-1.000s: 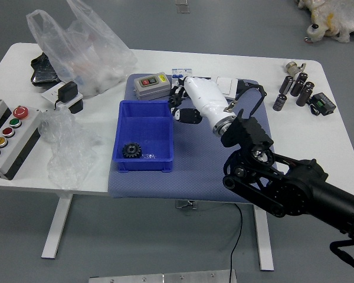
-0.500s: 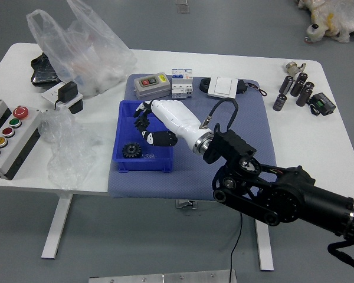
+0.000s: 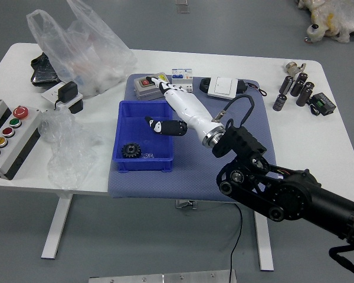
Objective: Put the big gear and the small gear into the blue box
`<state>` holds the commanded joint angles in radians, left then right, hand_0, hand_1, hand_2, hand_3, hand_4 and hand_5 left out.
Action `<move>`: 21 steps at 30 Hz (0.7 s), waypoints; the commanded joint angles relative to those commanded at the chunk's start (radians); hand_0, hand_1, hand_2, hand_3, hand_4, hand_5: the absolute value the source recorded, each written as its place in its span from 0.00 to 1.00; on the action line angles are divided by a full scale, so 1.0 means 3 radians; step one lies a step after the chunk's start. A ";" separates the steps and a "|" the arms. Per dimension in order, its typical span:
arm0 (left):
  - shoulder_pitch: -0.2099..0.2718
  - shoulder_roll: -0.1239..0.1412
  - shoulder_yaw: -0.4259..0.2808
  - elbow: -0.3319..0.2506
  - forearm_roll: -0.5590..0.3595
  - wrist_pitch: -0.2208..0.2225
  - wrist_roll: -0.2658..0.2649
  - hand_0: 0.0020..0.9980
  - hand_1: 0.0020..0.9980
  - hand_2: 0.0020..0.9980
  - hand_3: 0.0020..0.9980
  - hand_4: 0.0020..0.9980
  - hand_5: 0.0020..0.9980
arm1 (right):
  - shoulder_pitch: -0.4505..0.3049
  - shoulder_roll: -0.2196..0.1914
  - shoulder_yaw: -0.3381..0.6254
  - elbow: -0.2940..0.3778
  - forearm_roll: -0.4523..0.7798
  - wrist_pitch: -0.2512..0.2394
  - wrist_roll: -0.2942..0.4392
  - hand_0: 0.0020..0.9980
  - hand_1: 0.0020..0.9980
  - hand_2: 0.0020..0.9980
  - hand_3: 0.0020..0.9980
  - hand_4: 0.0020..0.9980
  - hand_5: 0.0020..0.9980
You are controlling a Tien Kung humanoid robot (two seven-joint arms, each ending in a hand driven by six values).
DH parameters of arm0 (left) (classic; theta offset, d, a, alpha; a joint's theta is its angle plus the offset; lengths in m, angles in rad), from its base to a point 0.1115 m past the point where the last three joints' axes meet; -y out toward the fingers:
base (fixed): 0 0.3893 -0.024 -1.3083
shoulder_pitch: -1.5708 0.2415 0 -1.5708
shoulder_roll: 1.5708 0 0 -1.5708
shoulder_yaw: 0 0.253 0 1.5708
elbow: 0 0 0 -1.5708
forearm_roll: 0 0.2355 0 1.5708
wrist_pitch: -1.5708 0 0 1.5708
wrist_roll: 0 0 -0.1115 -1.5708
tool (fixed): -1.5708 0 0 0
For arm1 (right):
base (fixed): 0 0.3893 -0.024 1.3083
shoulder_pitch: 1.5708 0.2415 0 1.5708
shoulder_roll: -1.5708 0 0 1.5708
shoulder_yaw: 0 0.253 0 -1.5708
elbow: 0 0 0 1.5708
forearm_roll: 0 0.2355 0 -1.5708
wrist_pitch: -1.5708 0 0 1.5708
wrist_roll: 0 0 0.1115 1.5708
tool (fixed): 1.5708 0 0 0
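Observation:
A dark toothed gear [image 3: 131,151] lies in the lower left of the blue box [image 3: 116,132]. Beside it on the box floor is a small pale item [image 3: 147,155], too small to identify. My right hand [image 3: 150,101] reaches from the right over the box's upper right part, its white-and-black fingers spread apart and nothing visible between them. It hides part of the box's right wall. No second gear can be made out.
Behind the box stand a grey device [image 3: 151,88], a blue-and-white carton [image 3: 182,79] and a white-topped black device [image 3: 223,88]. Plastic bags [image 3: 85,50] and a button panel [image 3: 12,138] are on the left, dark cylinders [image 3: 298,84] on the right.
My right hand first moved left over the box with its fingers close together around something dark; since then the fingers have spread and the hand has drawn slightly right and up.

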<state>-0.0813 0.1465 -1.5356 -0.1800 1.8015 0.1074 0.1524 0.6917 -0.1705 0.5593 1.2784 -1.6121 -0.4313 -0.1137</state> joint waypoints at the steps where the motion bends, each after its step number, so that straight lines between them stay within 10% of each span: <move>1: 0.0000 -0.0002 0.0001 0.0000 -0.0001 -0.0001 0.0000 0.69 0.67 0.59 0.69 0.68 0.37 | -0.0040 -0.0026 0.0079 0.0054 0.0055 -0.0042 0.0042 1.00 1.00 1.00 1.00 0.75 0.24; 9: 0.0015 -0.0020 0.0020 0.0000 -0.0043 0.0008 -0.0013 0.69 0.67 0.59 0.69 0.68 0.37 | -0.0493 -0.0280 0.0973 0.0372 0.0724 -0.0318 0.0594 0.94 0.89 0.93 0.92 0.73 0.32; 21: 0.0017 -0.0032 0.0064 0.0000 -0.0038 0.0037 -0.0036 0.69 0.67 0.59 0.69 0.68 0.37 | -0.1179 -0.0503 0.2191 0.0537 0.1562 -0.0295 0.1206 0.92 0.86 0.88 0.87 0.72 0.36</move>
<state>-0.0762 0.1369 -1.5165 -0.1800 1.7901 0.1186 0.1416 0.3380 -0.3214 1.2166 1.4394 -1.1435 -0.5197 0.2482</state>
